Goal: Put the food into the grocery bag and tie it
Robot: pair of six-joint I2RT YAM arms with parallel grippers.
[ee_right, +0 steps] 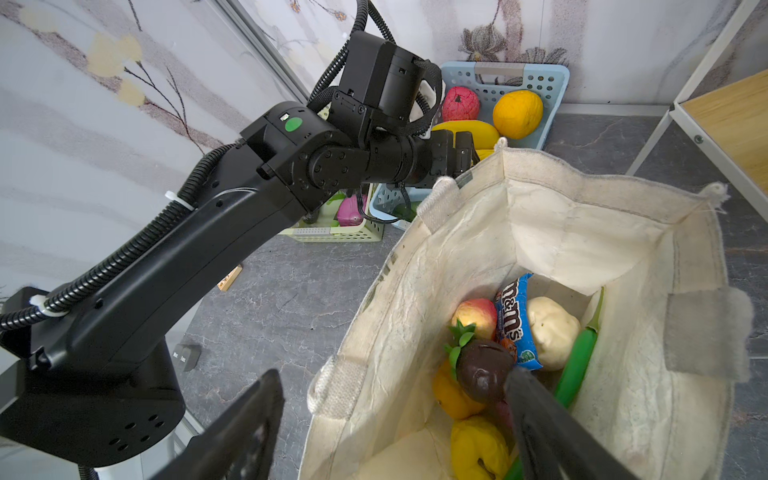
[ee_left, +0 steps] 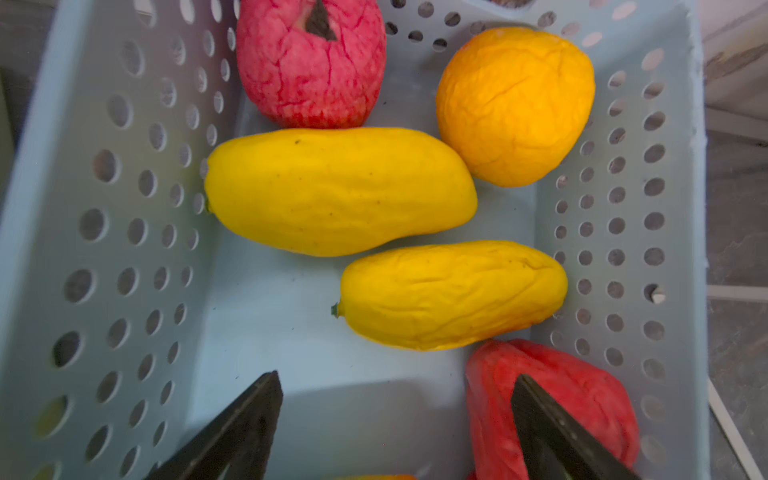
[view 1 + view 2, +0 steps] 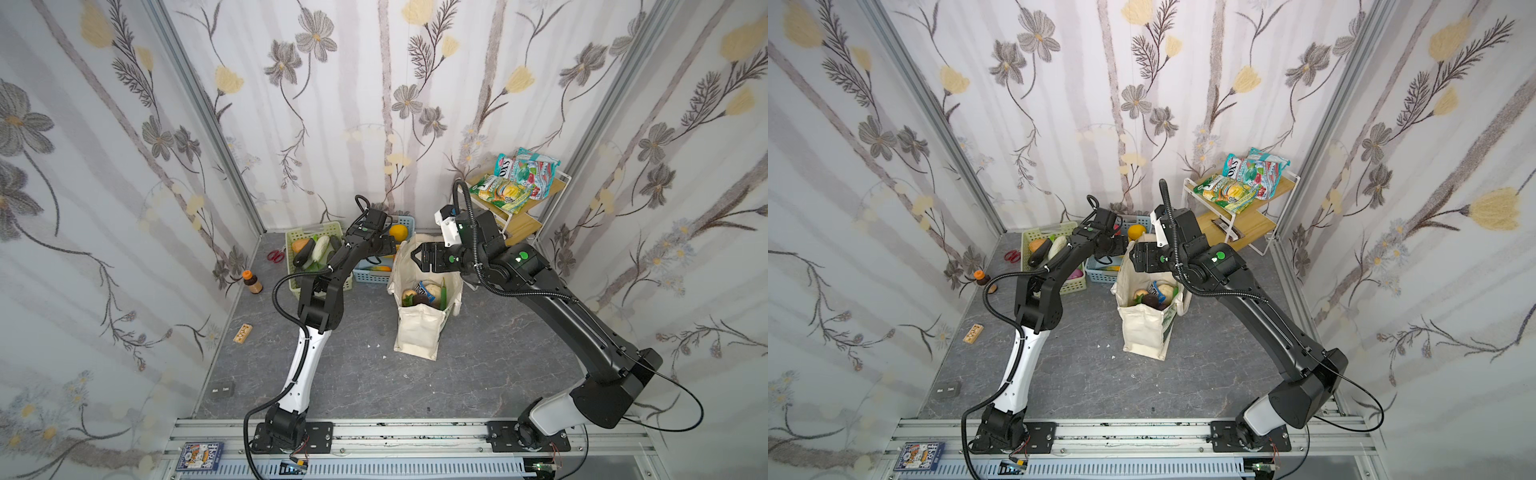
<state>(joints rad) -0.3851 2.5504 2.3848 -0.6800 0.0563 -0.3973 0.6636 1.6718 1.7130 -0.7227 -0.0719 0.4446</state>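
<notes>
Left of the grocery bag (image 3: 417, 332), the left pincer (image 2: 395, 376) hangs wide open & empty over the blue basket (image 2: 124, 208) — I'd close it across the short width of the nearer yellow fruit (image 2: 453, 295), clear of the basket wall & the red fruit (image 2: 582, 395) by one finger. Basket count: 2 yellow, 1 orange fruit (image 2: 515, 106), 2 red, at least 1 yellow-orange item at the near end. The bag stands on the desk (image 3: 519, 365) w/ at least 7 food (image 1: 552, 332) items inside; the right pincer (image 1: 395, 373), over its mouth, is also wide open — holding nothing.

The cream grocery bag (image 3: 417, 332) stands upright and open on the grey bench (image 3: 498, 353). Inside lie a blue candy packet (image 1: 513, 320), a cream fruit (image 1: 552, 332), a green pod (image 1: 577, 361) and a dark purple fruit (image 1: 482, 370). In the blue basket (image 2: 124, 208) rest a long yellow fruit (image 2: 338, 191), a shorter yellow fruit (image 2: 453, 295), an orange fruit (image 2: 515, 106), a pink-red fruit (image 2: 311, 62), a red fruit (image 2: 594, 399) and at least one yellow-orange item.
</notes>
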